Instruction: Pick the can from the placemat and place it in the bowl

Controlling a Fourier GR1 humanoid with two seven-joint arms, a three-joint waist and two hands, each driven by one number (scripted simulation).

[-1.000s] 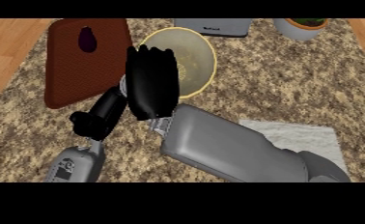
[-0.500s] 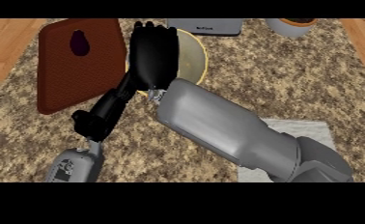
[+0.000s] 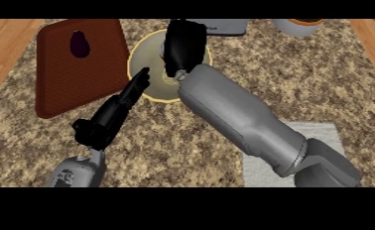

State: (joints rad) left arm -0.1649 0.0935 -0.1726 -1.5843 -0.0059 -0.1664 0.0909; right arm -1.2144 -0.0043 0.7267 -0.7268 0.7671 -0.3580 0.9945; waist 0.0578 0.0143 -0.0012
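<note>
Yellow-rimmed bowl [image 3: 150,78] sits on the speckled counter [image 3: 307,85], and in the head view the right hand [image 3: 183,45] hangs over it, fingers curled down; whether they pinch the can I cannot tell, for only a sliver of it shows. The left hand [image 3: 117,110], fingers straight, rests beside the bowl. On the whitish placemat [image 3: 73,85] nothing shows, so the release seems left.

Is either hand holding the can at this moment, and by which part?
Cannot be told: the right hand over the bowl hides most of the can. The left hand holds nothing.
</note>
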